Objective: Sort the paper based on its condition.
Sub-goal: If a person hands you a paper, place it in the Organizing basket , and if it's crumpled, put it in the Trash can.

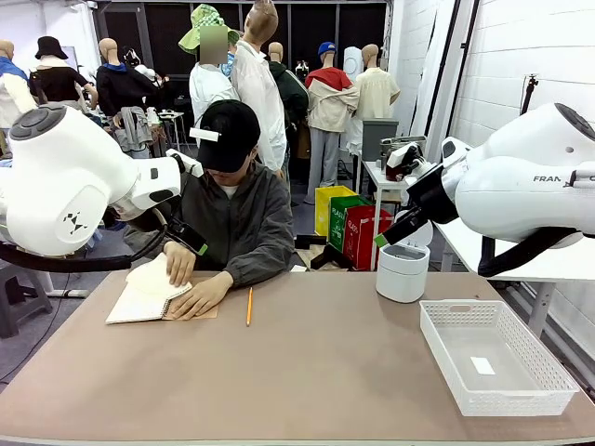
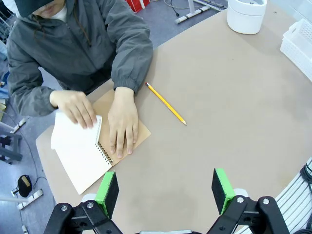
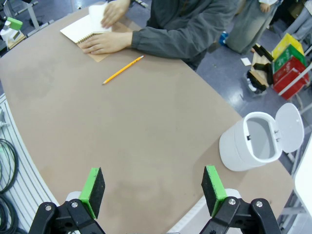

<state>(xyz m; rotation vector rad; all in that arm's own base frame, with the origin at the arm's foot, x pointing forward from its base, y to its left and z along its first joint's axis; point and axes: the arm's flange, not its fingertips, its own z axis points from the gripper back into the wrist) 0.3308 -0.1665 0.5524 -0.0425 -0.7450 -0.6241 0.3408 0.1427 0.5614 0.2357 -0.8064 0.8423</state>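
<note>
**Paper at the far edge, both grippers wide apart and empty**

Spread beneath everything: a brown table. Seated at its far side, bent over it: a person in a grey jacket and black cap.

Held above the tabletop: the left gripper, jaws wide apart, nothing between the green pads. Likewise the right gripper, jaws wide apart, empty, bare table beneath.

On the robot's right, near the front edge: a white slotted basket. Beyond it, toward the far side: a white bin, lid tipped up.

In front of the person, on the robot's left: a spiral notebook, open, brown cover pressed flat by one hand.

Lifted off its white pages by the other hand: the paper, one sheet, raised beside the spiral; loose or bound, cannot tell. Well ahead of the left gripper, off toward its left pad, bare table between. From the right gripper, far across the table, well apart.

Just beside the notebook, toward the middle: a yellow pencil. Inside the basket: a small white slip.
</note>
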